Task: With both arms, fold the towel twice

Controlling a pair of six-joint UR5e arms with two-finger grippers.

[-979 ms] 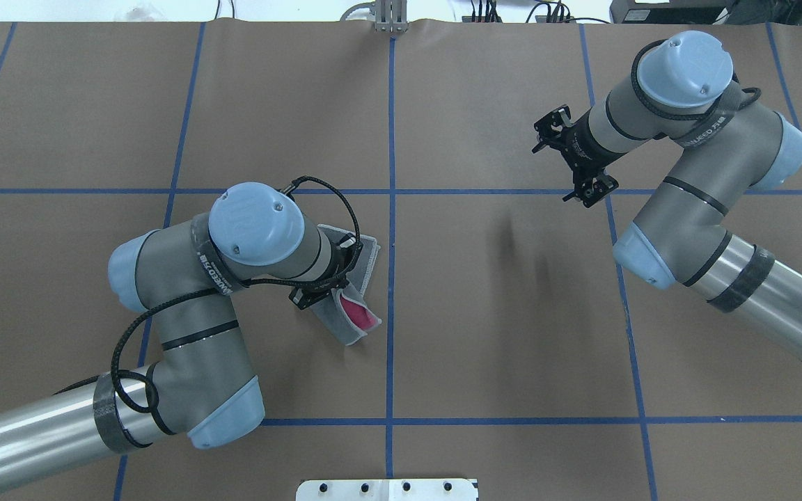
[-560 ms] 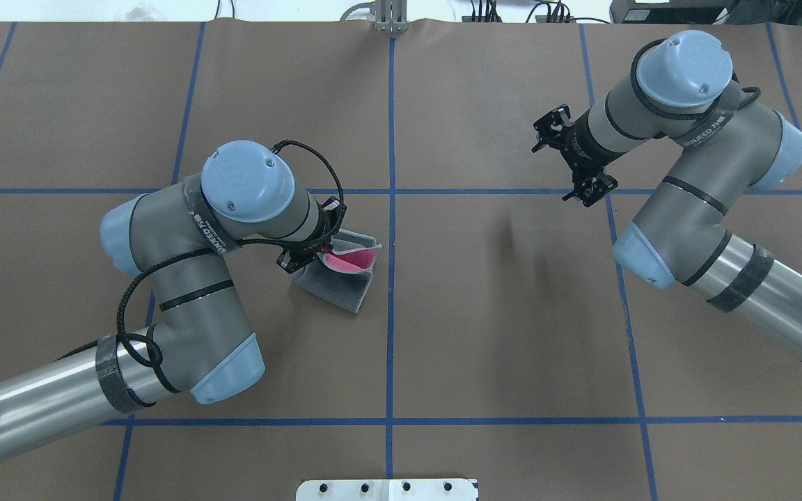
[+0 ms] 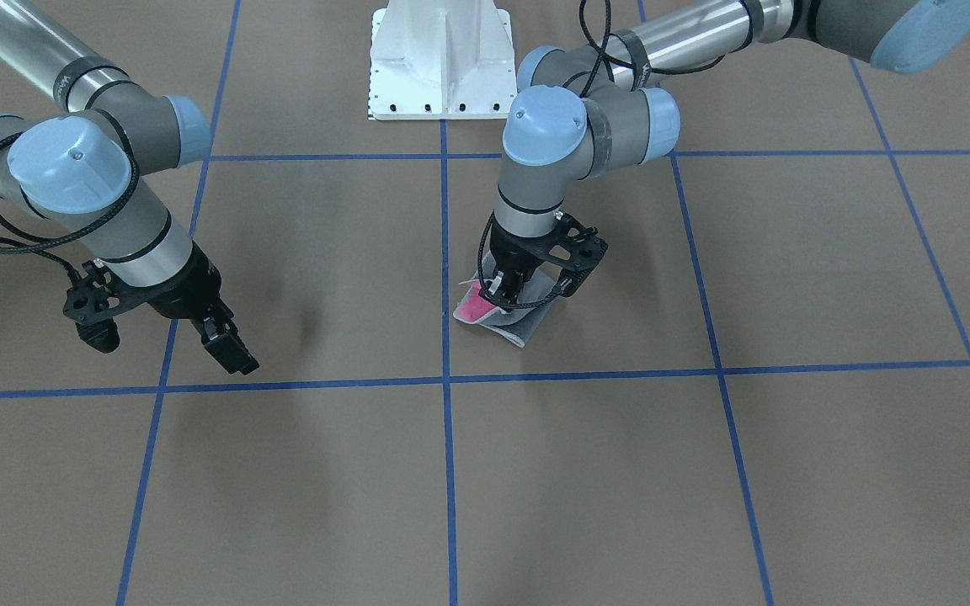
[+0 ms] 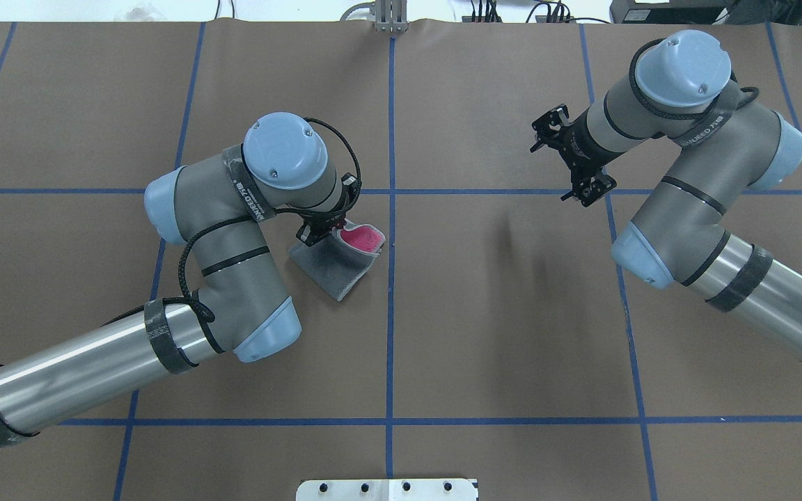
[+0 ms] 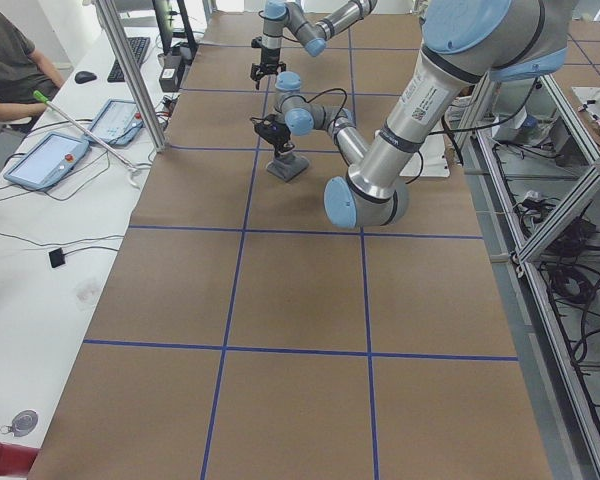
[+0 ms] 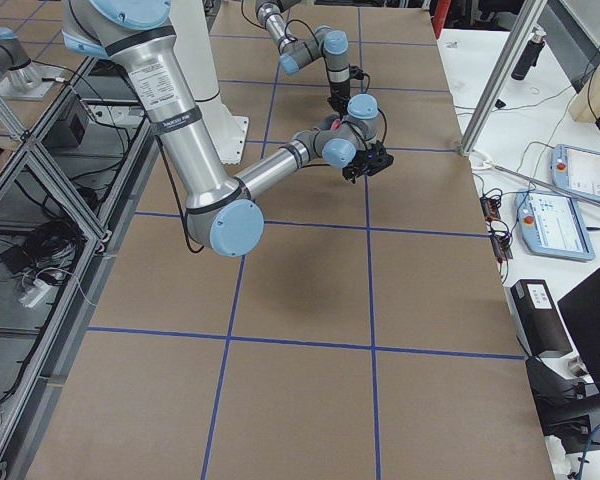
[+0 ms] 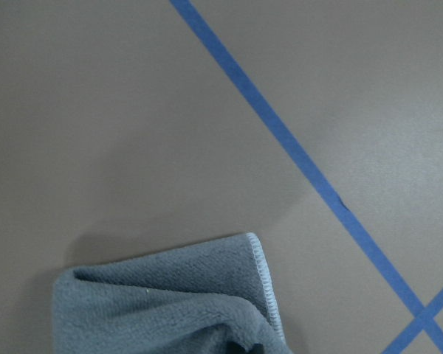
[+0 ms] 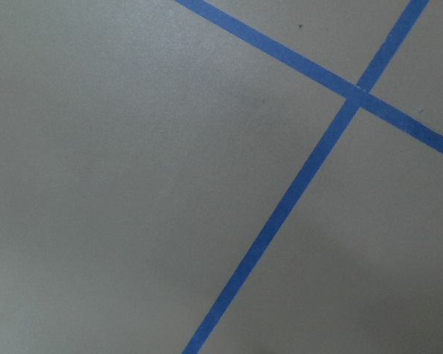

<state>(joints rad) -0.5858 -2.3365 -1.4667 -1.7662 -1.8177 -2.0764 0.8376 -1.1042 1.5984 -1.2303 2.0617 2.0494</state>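
Observation:
The towel (image 4: 337,270) lies just left of the centre tape line, dark grey face up, with one edge lifted so its pink face (image 4: 363,238) shows. In the front-facing view the towel (image 3: 512,326) sits under the left wrist. My left gripper (image 4: 328,226) (image 3: 503,290) points down and is shut on the towel's raised edge. The left wrist view shows a grey towel corner (image 7: 170,295) with its light stitched edge. My right gripper (image 4: 541,136) (image 3: 228,347) hangs open and empty above bare table, far from the towel.
Brown paper covers the table (image 4: 498,334), marked with a blue tape grid (image 4: 391,348). The white pedestal base (image 3: 441,63) stands at the robot's side. The right wrist view shows only a tape crossing (image 8: 358,99).
My left arm has swung away from the robot, carrying the towel's gripped edge toward the far side. The pink patch has moved from the near side to the far side. The right arm has stayed still.

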